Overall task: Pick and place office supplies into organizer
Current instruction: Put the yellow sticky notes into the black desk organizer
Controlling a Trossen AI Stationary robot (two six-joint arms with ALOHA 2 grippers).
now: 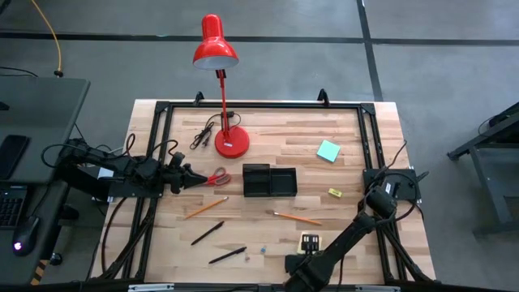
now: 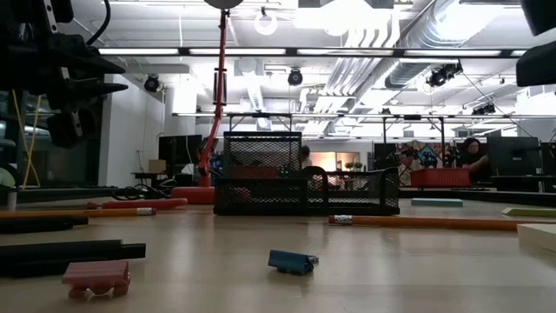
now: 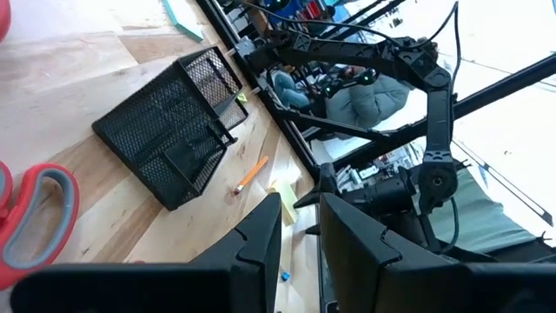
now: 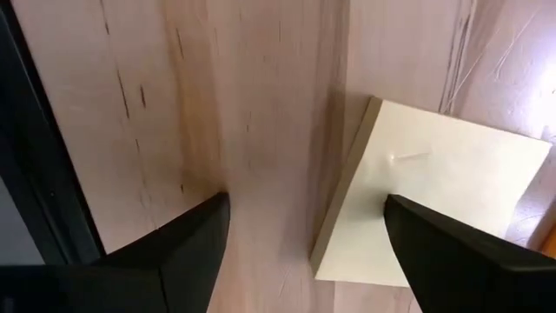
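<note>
**Over the front edge: right gripper lines up on a sticky pad**

At the table's near edge, the right gripper hangs low over the wood with its fingers spread wide and nothing between them. One finger overlaps the pale yellow sticky-note pad; the other stands over bare board beside the pad's edge. I judge the step in hand to be the approach for a pick on this pad. The next move calls for shifting sideways so the pad sits between both fingers, then lowering and closing on its edges; a flat pad gives little to bite on, so the descent must be close to the surface.

Across the table, the left gripper points at the red-handled scissors, its tips just beside the handles. Its fingers stand narrowly apart in the wrist view and hold nothing.

The organizer, a black mesh tray with two compartments, sits mid-table beside the red lamp; from above both compartments look empty, so the task seems barely begun.

Counted on the table:
- one pair of scissors
- two orange pencils
- two black pens
- one teal sticky pad
- one yellow pad under the right gripper
- one tiny yellow block
- two small bits near the front edge, too small to name
</note>
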